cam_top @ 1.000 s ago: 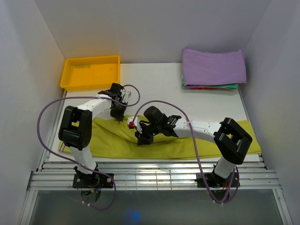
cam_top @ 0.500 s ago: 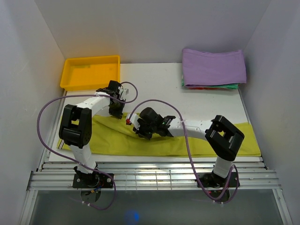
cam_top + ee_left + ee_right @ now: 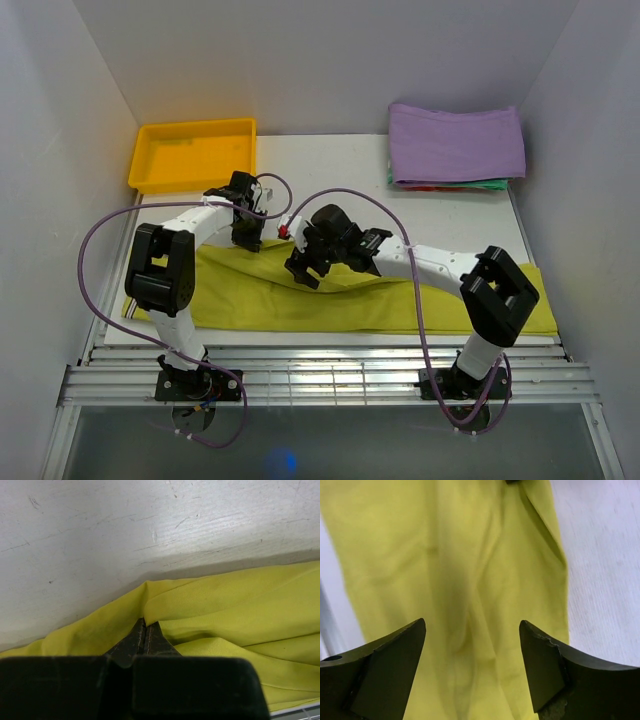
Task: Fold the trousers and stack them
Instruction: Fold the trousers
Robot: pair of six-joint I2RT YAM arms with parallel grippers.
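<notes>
Your left jaws are pressed together and pinch the far edge of the trousers, where the cloth makes a small peak on the worktop. Your right jaws are spread wide and hang just above the yellow-green cloth, a little to the right of the left jaws. The trousers lie long across the near part of the worktop, from its left side to its right side

A robotics lab cell: bare white walls enclose a white table edged by a metal rail.
</notes>
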